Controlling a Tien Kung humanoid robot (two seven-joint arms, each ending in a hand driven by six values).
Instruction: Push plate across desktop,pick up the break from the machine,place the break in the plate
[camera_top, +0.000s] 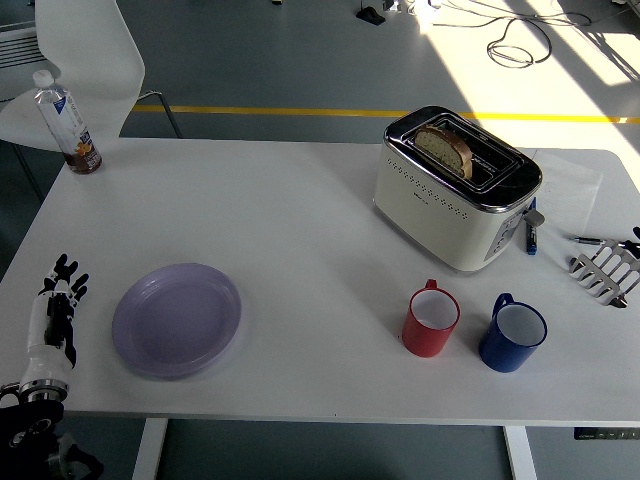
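Head view: the white table (300, 220) carries a cream and chrome toaster (455, 190) at its far right, set at an angle. A slice of bread (445, 148) stands upright in one slot, its top well above the slot's edge; the slot beside it is dark. A lavender plate (177, 320) lies flat at the near left, with nothing on it, well apart from the toaster.

The left hand (55, 318) rests at the table's left edge, just beside the plate but not touching it. Its palm is white, its fingers (66, 272) black, held straight and slightly apart, pointing away from the robot and gripping nothing. At the right edge a silver toast rack sits on the table, near a pen (590, 240); the right hand is out of view.

In front of the toaster stand a red mug (431, 322) and a blue mug (512, 335), near each other, both upright with white insides. A blue marker (531, 232) lies just beside the toaster's right end. At the far left corner a plastic bottle (68, 125) stands upright, with dark liquid low in it. A white chair (85, 60) stands behind that corner.
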